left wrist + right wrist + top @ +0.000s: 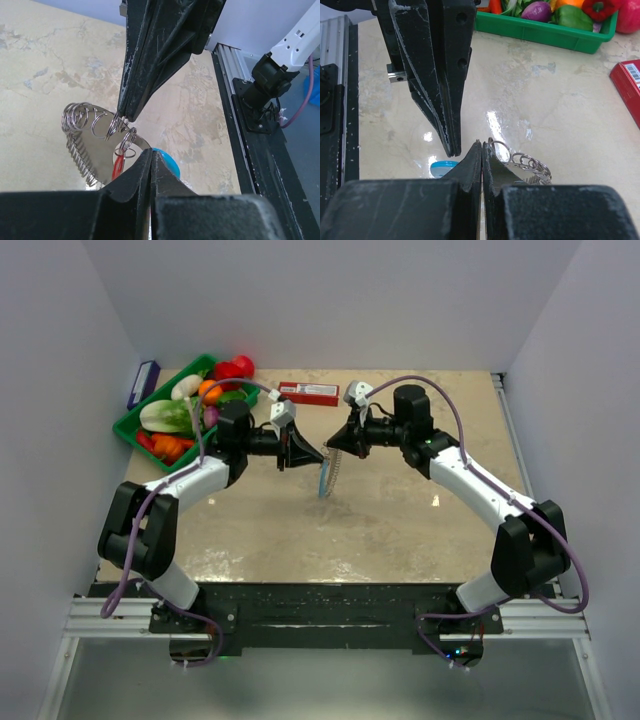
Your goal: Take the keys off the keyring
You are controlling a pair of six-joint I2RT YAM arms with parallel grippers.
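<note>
Keyring (327, 478) hangs in the air over the middle of the table (380, 530), between the two gripper tips, which meet nose to nose.

Right gripper (333, 445): fingers (150, 60) closed, tips pinching the coil of small rings (87, 117) at the top of the loop, as the left wrist view shows.

Left gripper (317, 453): fingers (135, 175) closed, tips against the loop just beside the blue section (169, 164). Whether they actually pinch the wire cannot be told.

Wire coils run in a close silvery fringe down one side of the loop. One key with a red part (118, 167) hangs just beside the left gripper's tips.

Green tray (128, 428) of toy vegetables (185, 415) sits at the far left of the table. Red box (308, 393) lies near the far edge, well apart from both grippers.
</note>
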